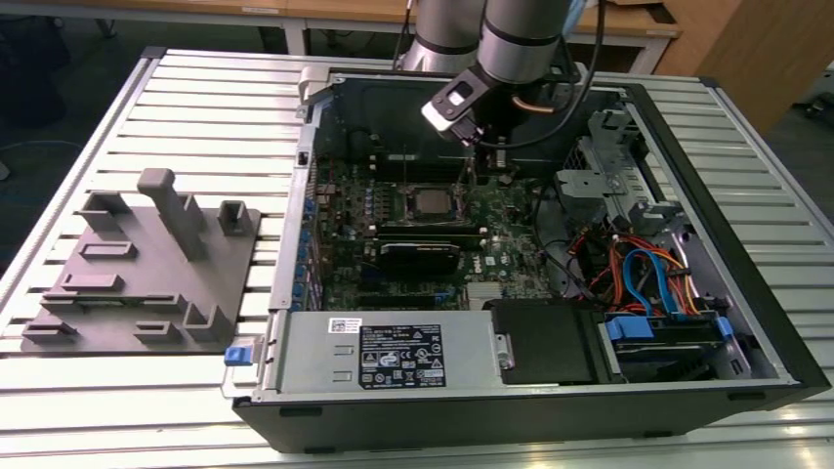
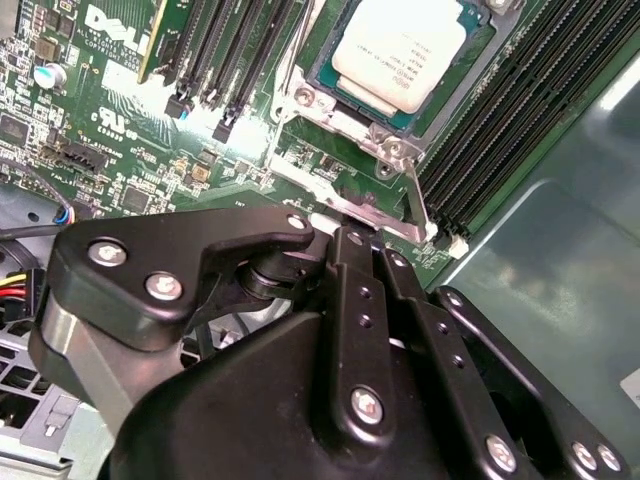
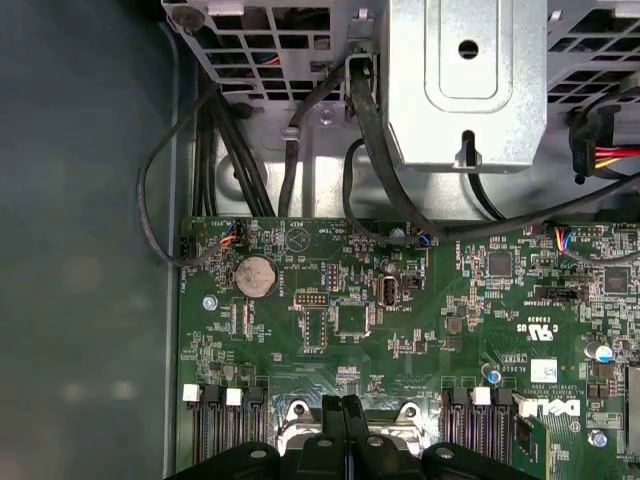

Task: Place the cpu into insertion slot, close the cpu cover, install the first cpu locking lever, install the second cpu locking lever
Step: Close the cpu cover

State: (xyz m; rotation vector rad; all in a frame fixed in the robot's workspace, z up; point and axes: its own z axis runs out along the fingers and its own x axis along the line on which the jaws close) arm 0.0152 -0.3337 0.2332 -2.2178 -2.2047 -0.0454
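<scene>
End effector (image 2: 345, 234) (fingers together) beside cpu (image 2: 398, 50) in insertion slot (image 2: 340, 118)

The arm (image 1: 521, 29) is built of silver-grey cylindrical segments ringed with black bands. A black cable (image 1: 601, 39) is looped just above the tool (image 2: 350, 238), which is made of matte black linkage plates (image 2: 362, 320) fastened with silver screws (image 2: 368, 404).

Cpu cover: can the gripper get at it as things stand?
Likely yes: the gripper sits right beside the cpu cover inside the open case, and nothing stands between them in the second wrist view.
</scene>
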